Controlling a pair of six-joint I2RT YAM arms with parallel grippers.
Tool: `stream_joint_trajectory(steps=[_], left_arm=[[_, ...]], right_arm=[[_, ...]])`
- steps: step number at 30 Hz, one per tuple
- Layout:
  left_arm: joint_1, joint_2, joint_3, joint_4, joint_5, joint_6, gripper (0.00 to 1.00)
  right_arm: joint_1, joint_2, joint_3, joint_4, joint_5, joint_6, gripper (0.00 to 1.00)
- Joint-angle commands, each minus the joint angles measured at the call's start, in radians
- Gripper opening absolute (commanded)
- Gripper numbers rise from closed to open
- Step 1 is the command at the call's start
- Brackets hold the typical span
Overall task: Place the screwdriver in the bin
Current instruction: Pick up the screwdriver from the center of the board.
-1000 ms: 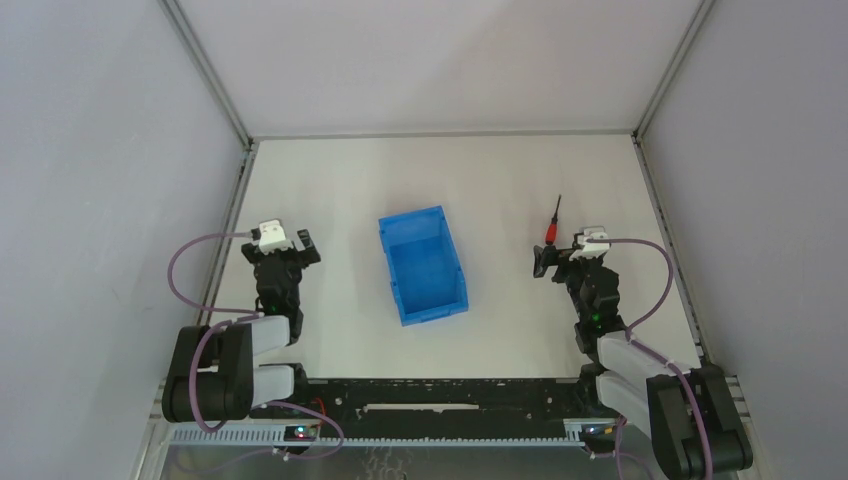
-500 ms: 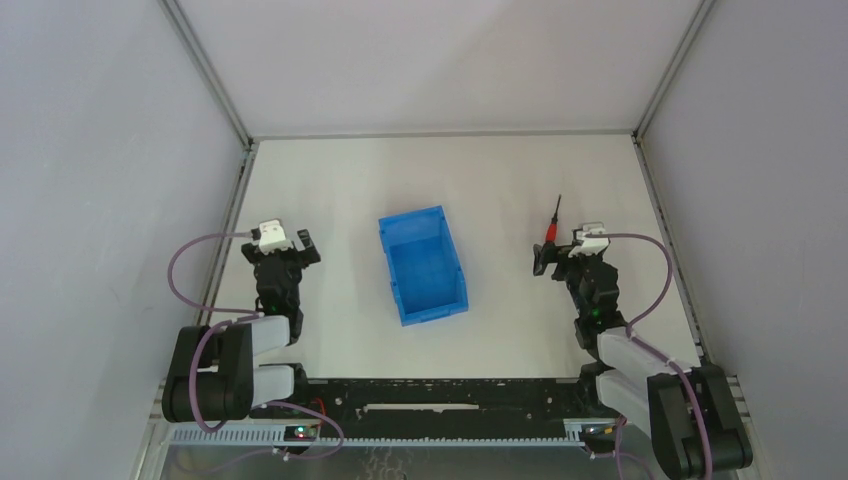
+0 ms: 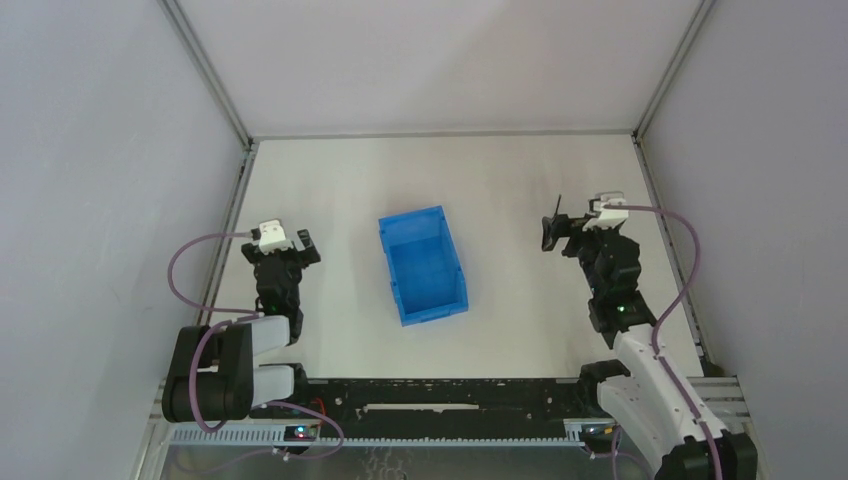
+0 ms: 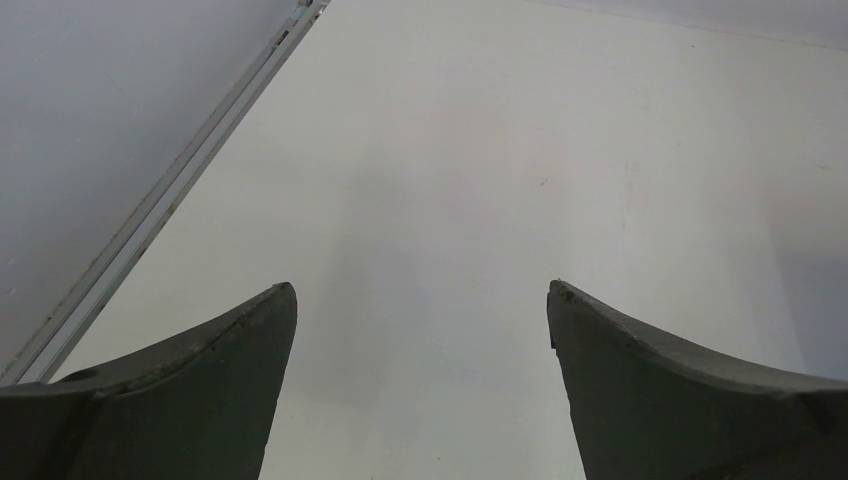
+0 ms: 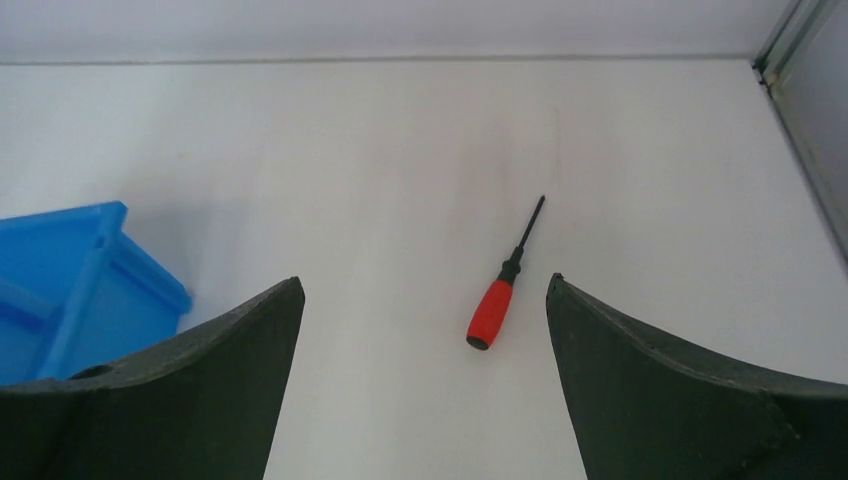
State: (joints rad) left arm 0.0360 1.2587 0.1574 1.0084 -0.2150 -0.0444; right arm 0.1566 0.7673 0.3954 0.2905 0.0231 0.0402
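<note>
Now the right pincer (image 5: 423, 283) has advanced over the screwdriver (image 5: 495, 310), wide open and empty. It lies on the surface (image 5: 300, 150), well right of the bin (image 3: 433, 308). Grasp comes next; left pincer (image 4: 420, 290) idles open.

We are looking into a lab booth: grey walls (image 3: 90, 150) and metal rails (image 3: 205, 70) are boxing in the right claw (image 5: 422, 285).

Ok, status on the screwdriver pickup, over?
Left tool open, empty. Right tool open over the screwdriver, not touching it. Screwdriver flat on the table, right of the bin. Nothing between them.
</note>
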Motion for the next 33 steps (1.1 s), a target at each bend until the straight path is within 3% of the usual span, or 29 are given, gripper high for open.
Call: stream_joint_trajectory(steps=[1,9,18,26,33], left_arm=[[0.004,-0.002,0.04,0.035,-0.012,0.021,1.0],[0.004,-0.002,0.039,0.035,-0.012,0.02,1.0],[0.005,-0.002,0.04,0.035,-0.013,0.02,1.0],[0.005,-0.003,0.04,0.035,-0.012,0.02,1.0],[0.005,-0.002,0.04,0.035,-0.013,0.02,1.0]], right_arm=[[-0.008,-0.05,0.167,-0.273,0.019,0.012,1.0],[-0.008,-0.032,0.481,-0.58,-0.013,0.041,1.0],[-0.008,0.014,0.785,-0.731,-0.01,0.093,1.0],[-0.008,0.01,0.823,-0.739,0.027,0.123,1.0],[-0.008,0.1,0.822,-0.762,0.033,0.124,1.0]])
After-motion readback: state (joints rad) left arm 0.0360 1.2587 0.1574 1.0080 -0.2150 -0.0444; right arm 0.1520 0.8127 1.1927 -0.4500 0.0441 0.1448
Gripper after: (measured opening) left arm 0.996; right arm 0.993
